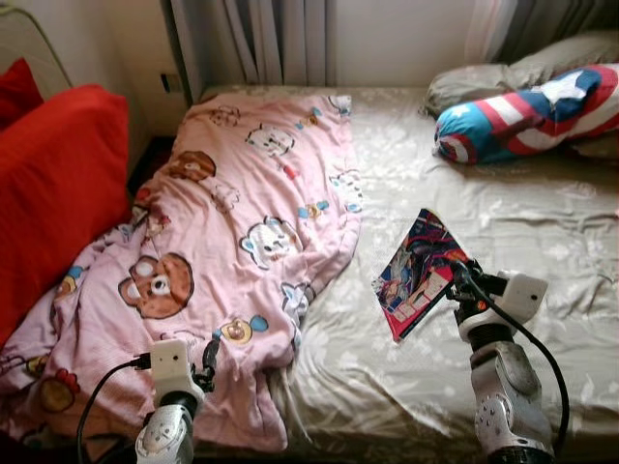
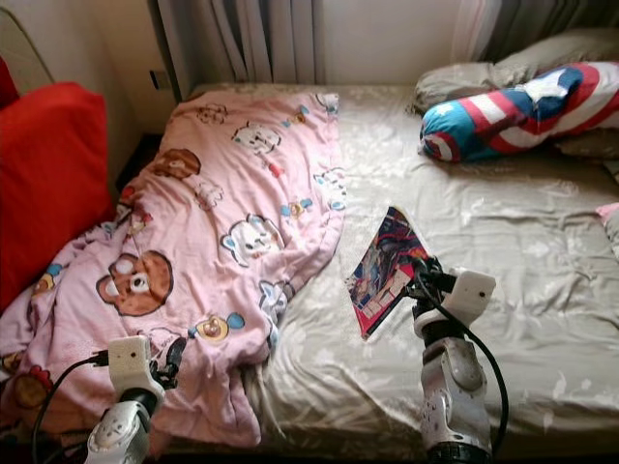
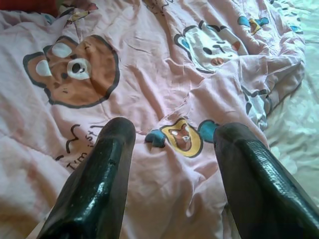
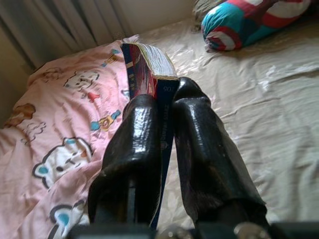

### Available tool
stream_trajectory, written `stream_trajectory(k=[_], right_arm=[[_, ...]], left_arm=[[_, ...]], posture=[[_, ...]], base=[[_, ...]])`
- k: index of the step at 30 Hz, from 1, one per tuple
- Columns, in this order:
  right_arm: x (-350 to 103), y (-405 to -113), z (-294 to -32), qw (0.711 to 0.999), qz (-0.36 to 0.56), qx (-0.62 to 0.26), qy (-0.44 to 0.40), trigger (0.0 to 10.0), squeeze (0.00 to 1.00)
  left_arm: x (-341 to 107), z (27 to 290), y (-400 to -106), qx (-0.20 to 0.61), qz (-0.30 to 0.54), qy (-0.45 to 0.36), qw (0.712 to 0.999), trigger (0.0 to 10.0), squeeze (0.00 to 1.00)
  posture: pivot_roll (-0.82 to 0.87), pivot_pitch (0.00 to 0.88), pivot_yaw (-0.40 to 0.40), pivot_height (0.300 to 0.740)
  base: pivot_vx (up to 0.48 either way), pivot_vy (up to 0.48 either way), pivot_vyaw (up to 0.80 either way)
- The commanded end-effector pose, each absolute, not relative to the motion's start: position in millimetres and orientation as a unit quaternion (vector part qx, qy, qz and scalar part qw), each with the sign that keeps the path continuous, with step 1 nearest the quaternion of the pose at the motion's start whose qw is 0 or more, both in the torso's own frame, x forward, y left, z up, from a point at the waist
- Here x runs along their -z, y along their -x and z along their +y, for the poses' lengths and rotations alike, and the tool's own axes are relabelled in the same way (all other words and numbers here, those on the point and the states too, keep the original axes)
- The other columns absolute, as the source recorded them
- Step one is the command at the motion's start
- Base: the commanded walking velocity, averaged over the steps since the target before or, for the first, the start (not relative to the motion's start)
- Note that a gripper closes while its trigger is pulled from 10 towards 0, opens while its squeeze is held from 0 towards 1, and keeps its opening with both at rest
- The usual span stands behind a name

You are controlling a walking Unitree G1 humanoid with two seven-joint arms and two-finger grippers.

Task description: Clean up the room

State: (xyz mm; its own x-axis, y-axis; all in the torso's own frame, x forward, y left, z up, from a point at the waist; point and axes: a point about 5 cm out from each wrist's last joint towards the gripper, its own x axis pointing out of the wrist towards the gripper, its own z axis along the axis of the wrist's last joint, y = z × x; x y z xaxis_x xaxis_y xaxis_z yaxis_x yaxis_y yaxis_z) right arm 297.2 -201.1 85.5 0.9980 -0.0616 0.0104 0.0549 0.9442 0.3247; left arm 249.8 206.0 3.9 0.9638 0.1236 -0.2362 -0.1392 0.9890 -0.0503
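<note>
A colourful book (image 1: 418,273) is held over the beige bedsheet (image 1: 542,251), with my right gripper (image 1: 460,277) shut on its near edge. In the right wrist view both black fingers (image 4: 144,144) clamp the book (image 4: 149,69) by its spine, pages up. My left gripper (image 1: 205,362) hangs open just above the near part of the pink cartoon blanket (image 1: 242,213), which lies crumpled over the bed's left half. The left wrist view shows its fingers (image 3: 99,179) spread apart over the blanket (image 3: 164,74) with nothing between them.
A red, white and blue star-patterned bolster (image 1: 522,111) lies at the head of the bed with grey pillows (image 1: 542,63) behind it. Red cushions (image 1: 53,184) stand at the left. Curtains (image 1: 261,39) hang behind the bed.
</note>
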Motion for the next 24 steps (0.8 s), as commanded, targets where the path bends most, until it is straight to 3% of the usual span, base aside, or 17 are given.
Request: stream_trajectory(k=[1, 4, 10, 24], right_arm=[[-90.0, -298.3, -205.5, 0.986, -0.025, 0.044, -0.158, 10.0, 0.0], [-87.4, -299.6, -208.6, 0.983, -0.016, 0.059, -0.173, 10.0, 0.0], [-87.0, -301.0, -214.6, 0.981, -0.011, 0.084, -0.176, 10.0, 0.0], [-88.4, -304.8, -193.4, 0.982, -0.017, 0.064, -0.177, 10.0, 0.0]], left_arm=[[2.1, 206.9, -245.0, -0.064, 0.129, 0.028, 0.989, 10.0, 0.0], [0.9, 205.0, -246.3, -0.052, 0.125, 0.014, 0.991, 10.0, 0.0], [-3.8, 205.0, -250.3, -0.059, 0.107, 0.017, 0.992, 10.0, 0.0], [-7.9, 209.0, -249.3, -0.065, 0.094, 0.018, 0.993, 10.0, 0.0]], posture=[[-0.05, 0.012, -0.036, 0.74], [-0.05, 0.015, -0.036, 0.74], [-0.04, 0.081, -0.042, 0.74], [-0.03, 0.142, -0.034, 0.74]], base=[[0.0, 0.0, 0.0], [0.0, 0.0, 0.0], [0.0, -0.338, -0.67], [0.0, -0.351, 0.0]])
